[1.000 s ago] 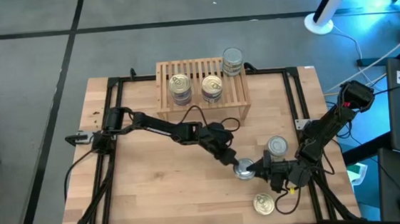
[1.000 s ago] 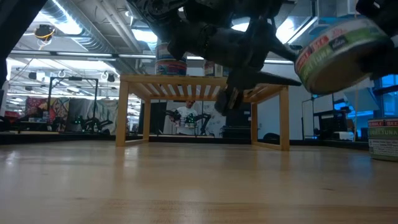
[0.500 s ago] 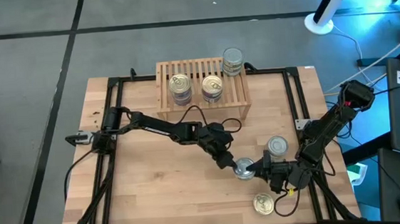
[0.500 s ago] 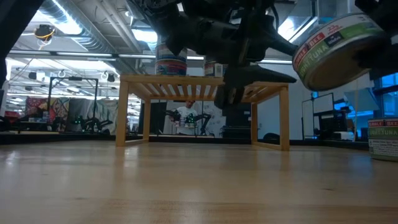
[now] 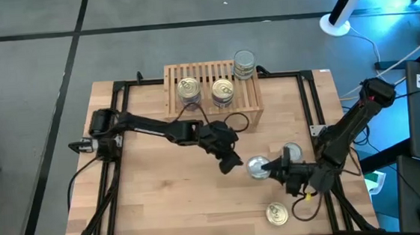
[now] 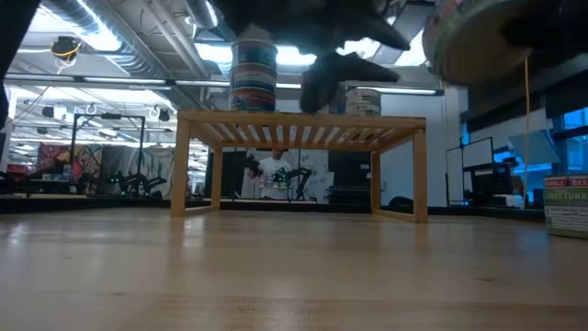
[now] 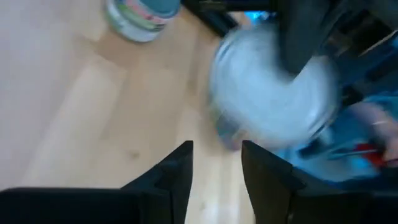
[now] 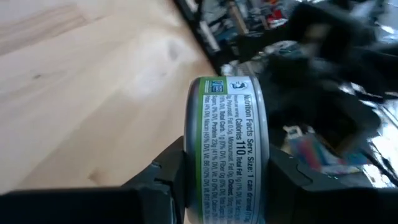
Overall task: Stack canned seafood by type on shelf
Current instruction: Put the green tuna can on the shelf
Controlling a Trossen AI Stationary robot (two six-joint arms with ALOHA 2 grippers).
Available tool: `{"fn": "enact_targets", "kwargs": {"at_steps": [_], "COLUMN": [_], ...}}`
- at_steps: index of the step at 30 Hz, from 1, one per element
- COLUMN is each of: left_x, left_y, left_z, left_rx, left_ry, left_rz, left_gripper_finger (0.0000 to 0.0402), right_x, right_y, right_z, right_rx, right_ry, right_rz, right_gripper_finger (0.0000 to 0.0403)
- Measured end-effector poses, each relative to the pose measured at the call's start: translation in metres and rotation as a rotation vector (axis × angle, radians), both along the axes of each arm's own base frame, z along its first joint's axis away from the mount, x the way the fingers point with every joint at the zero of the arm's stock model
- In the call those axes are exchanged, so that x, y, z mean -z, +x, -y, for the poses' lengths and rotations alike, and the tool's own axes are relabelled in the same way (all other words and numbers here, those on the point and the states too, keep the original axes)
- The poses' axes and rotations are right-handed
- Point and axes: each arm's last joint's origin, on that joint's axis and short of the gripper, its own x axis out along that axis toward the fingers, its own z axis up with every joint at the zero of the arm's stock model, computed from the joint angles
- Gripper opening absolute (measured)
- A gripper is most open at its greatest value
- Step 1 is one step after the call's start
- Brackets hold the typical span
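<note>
Bare table (image 5: 163, 189) left-front, shelf (image 5: 213, 106) top crowded by can stacks (image 5: 189, 91), left pincer (image 5: 231, 163) blocking centre

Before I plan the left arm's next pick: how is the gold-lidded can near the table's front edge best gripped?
The gold-lidded can stands upright, lid up, apart from other cans. Probably come straight down from above and close the fingers across its short round side wall at opposite points; the flat lid offers no hold. The right gripper hovers close by, holding a silver-lidded can.

The shelf (image 5: 212, 88) stands at the table's (image 5: 157, 204) far edge, with can stacks (image 5: 188, 92) on it. The right gripper (image 5: 270, 171) holds a can (image 5: 257, 168) mid-table, beside the left gripper (image 5: 232, 163). Another can (image 5: 277, 215) lies near the front edge.
</note>
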Motion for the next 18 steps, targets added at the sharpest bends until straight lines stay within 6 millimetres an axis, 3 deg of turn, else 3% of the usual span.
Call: {"fn": "enact_targets", "kwargs": {"at_steps": [9, 18], "left_x": [-0.051, -0.075], "left_y": [-0.044, -0.047], "left_z": [0.000, 0.002], "left_rx": [-0.087, -0.068], "left_ry": [0.284, 0.342], "left_rz": [-0.040, 0.120], "left_gripper_finger": [0.0131, 0.0131], "right_x": [-0.033, -0.040], "right_y": [-0.009, 0.016], "right_z": [0.024, 0.079], "right_rx": [0.239, 0.494], "right_ry": [-0.149, -0.255], "right_rz": [0.095, 0.042], "right_gripper_finger": [0.0138, 0.0139]}}
